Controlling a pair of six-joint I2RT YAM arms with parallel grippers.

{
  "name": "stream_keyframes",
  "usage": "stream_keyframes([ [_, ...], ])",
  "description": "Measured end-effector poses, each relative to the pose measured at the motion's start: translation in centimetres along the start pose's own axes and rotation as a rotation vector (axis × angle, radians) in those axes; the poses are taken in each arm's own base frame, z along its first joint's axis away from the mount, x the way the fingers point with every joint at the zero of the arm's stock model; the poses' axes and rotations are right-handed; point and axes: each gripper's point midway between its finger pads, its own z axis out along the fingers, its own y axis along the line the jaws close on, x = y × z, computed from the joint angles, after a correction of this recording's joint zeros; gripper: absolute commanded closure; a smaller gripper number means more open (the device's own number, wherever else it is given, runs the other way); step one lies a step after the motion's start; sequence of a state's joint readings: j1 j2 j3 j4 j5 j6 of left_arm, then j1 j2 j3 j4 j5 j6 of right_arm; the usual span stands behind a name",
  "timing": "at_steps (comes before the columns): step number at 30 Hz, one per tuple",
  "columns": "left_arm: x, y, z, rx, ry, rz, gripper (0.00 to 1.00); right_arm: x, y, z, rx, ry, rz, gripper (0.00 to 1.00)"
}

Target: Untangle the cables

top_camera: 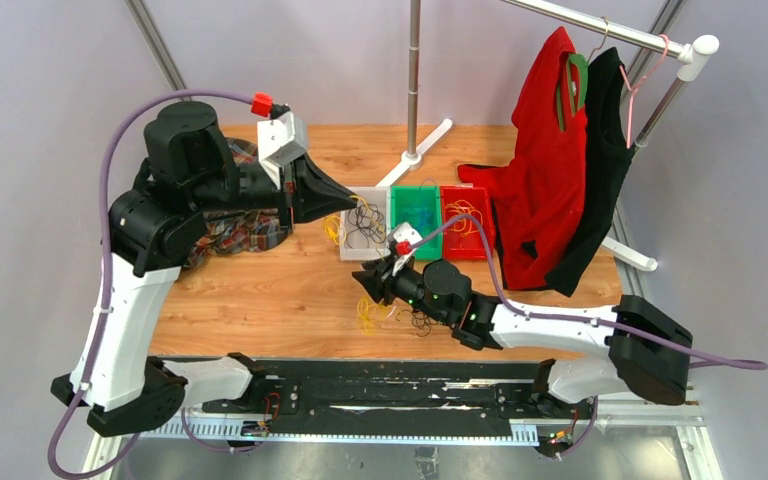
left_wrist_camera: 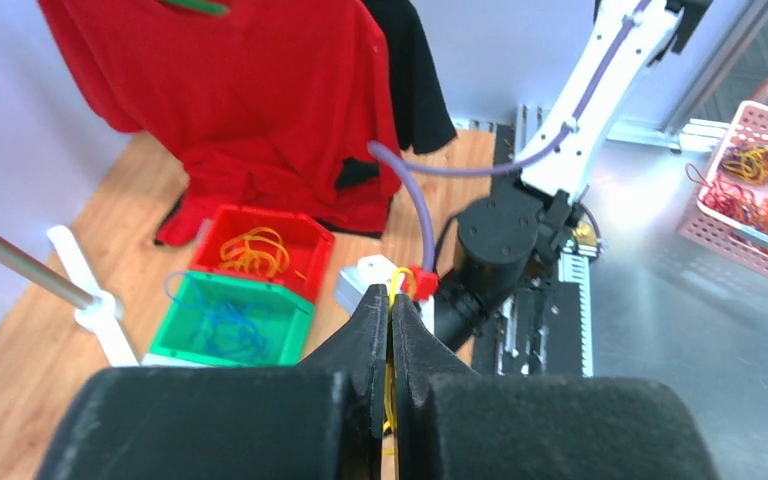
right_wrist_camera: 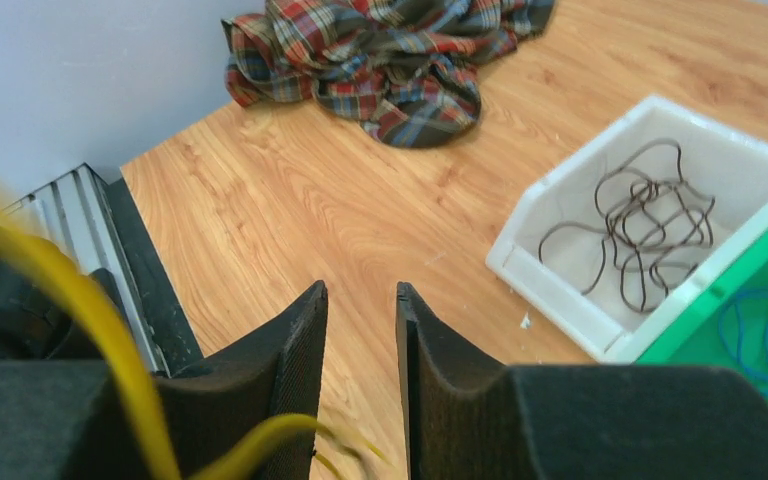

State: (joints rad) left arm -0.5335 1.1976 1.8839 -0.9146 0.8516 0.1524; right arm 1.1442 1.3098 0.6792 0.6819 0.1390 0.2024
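Cables (top_camera: 412,322) sit knotted on the table (top_camera: 260,290) just in front of the white bin (top_camera: 357,254); with the left gripper (top_camera: 350,206) clamped shut on a yellow cable (left_wrist_camera: 390,385) beside that bin and the right gripper (right_wrist_camera: 361,292) showing parted, empty jaws, I'd draw upward slowly.

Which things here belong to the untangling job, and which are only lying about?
Job: tangled cables on the table; yellow cable pinched in the left gripper; white bin, green bin, red bin, each holding cables.
Lying about: plaid cloth; red garment; black garment; clothes rail.
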Motion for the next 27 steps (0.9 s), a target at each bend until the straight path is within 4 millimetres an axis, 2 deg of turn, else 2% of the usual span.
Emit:
stream_keyframes([
  [10, -6.9, 0.9, -1.9, -0.118, -0.121, 0.146, 1.00, 8.7, -2.4, -1.4, 0.084, 0.123, 0.066, 0.71],
  [16, -10.6, 2.4, -3.7, -0.270, -0.218, 0.244, 1.00, 12.8, -3.1, -2.1, 0.105, 0.189, 0.101, 0.72],
  [21, -14.4, 4.8, -6.1, -0.475, -0.337, 0.350, 1.00, 14.9, -3.5, -2.6, 0.120, 0.228, 0.114, 0.70],
  [27, -20.8, 6.5, -11.3, -0.760, -0.551, 0.531, 1.00, 16.0, -3.9, -2.6, 0.138, 0.250, 0.112, 0.62],
])
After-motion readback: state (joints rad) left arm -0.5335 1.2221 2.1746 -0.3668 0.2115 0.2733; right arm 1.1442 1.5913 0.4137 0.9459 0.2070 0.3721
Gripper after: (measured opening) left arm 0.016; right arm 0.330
